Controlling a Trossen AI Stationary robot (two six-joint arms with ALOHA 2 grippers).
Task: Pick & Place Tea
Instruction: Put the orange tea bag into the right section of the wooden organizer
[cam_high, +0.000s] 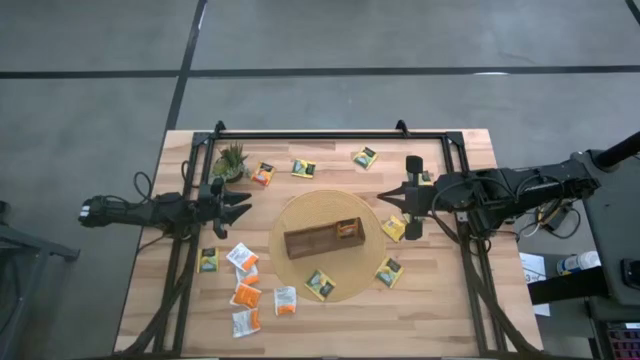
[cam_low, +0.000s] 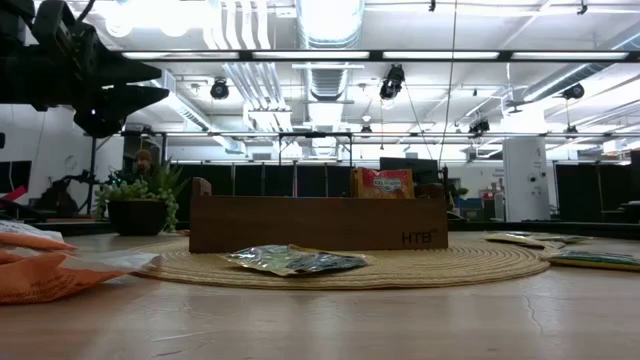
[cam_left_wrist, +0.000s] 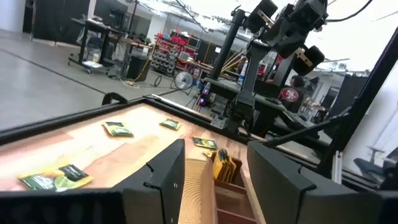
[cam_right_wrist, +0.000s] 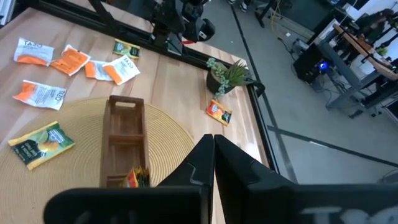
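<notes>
the left gripper (cam_high: 243, 206) hangs partly open and empty by the plant (cam_high: 232, 160); the right gripper (cam_high: 392, 197) is pinched shut with nothing in it. one tea bag (cam_high: 346, 229) stands in the wooden tray (cam_high: 310, 243), and the rest lie around on the table (cam_high: 450, 300). it looks like a pause between picks, so next the left one should drop onto the white and orange bags (cam_high: 243, 257) close by.

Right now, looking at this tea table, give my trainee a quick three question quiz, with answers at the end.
1. True or false: the wooden tray sits on the round woven mat.
2. Which gripper has its fingers shut: A) left gripper, B) right gripper?
3. Fill in: the tray already holds a sachet in its ____ end compartment, nearest the right arm.

Key: 1 true. 2 B; the left one is open, beside the potted plant. 3 right; an orange sachet stands there.
</notes>
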